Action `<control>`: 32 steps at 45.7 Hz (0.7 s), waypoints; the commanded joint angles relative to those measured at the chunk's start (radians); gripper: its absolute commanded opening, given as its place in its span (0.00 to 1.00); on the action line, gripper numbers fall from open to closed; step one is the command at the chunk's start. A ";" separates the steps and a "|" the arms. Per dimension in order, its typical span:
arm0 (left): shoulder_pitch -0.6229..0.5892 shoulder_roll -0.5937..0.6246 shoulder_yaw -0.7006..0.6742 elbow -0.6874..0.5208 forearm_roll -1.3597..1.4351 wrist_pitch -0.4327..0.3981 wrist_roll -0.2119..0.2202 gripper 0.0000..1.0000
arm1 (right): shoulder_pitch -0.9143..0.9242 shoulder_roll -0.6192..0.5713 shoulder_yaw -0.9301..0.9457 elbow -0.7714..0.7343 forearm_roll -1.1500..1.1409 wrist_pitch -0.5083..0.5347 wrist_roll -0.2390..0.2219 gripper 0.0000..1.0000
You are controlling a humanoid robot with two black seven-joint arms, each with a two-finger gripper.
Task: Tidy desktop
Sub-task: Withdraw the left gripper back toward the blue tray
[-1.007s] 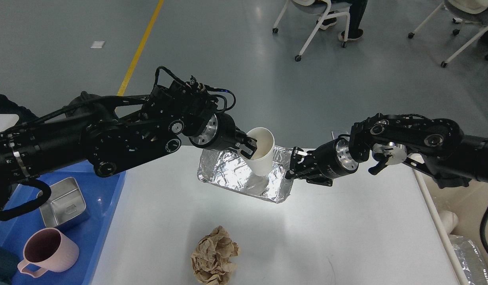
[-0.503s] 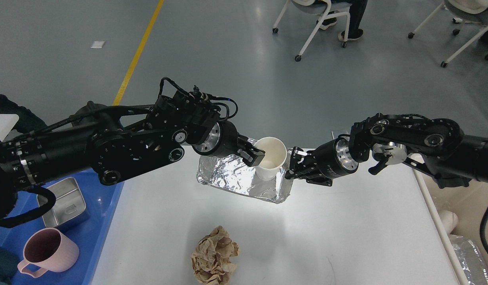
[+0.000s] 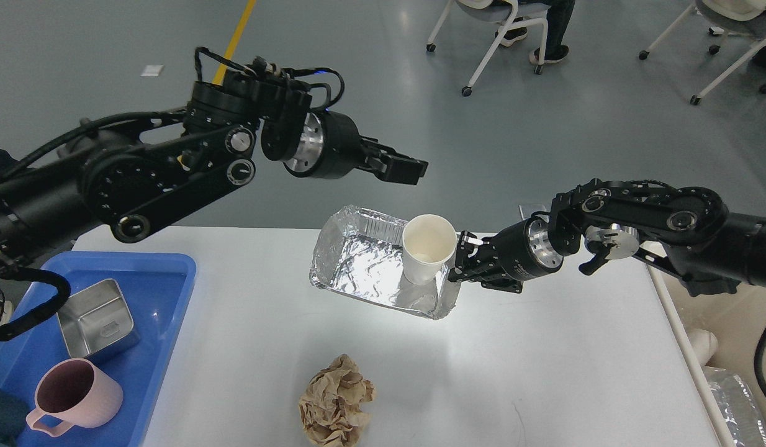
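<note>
Head view: the left hand (image 3: 403, 169) hangs high above the surface (image 3: 544, 360), fingers slightly parted and grasping nothing. Below it, a white paper cup (image 3: 428, 247) stands upright inside the foil tray (image 3: 364, 267). The right hand (image 3: 462, 261) is pinched onto that tray's right rim, holding it up in the air, so the whole tray is lifted off the white surface that fills the lower frame.

Here's the danger: that cup sits at the tray's right end, close against the right hand. Any tilt or jerk of the thin foil could topple it or slide it out. The foil wall may also buckle under a one-sided pinch and slip free.

A crumpled brown paper ball (image 3: 336, 400) lies on the surface near the front edge, well apart from the tray. At left, a blue tray (image 3: 166, 273) carries a steel box (image 3: 99, 318) and a pink mug (image 3: 72, 392). So the tidying looks unfinished.
</note>
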 commanded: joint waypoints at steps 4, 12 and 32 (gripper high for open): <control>0.089 0.205 -0.098 -0.023 -0.002 0.080 0.007 0.97 | -0.007 -0.006 0.000 0.001 0.000 0.000 0.001 0.00; 0.224 0.440 -0.116 -0.086 -0.001 0.178 0.005 0.97 | -0.009 -0.008 0.000 0.005 -0.002 0.000 0.001 0.00; 0.744 0.790 -0.110 -0.224 0.001 0.626 0.002 0.97 | -0.010 -0.005 0.000 0.006 -0.020 -0.006 0.001 0.00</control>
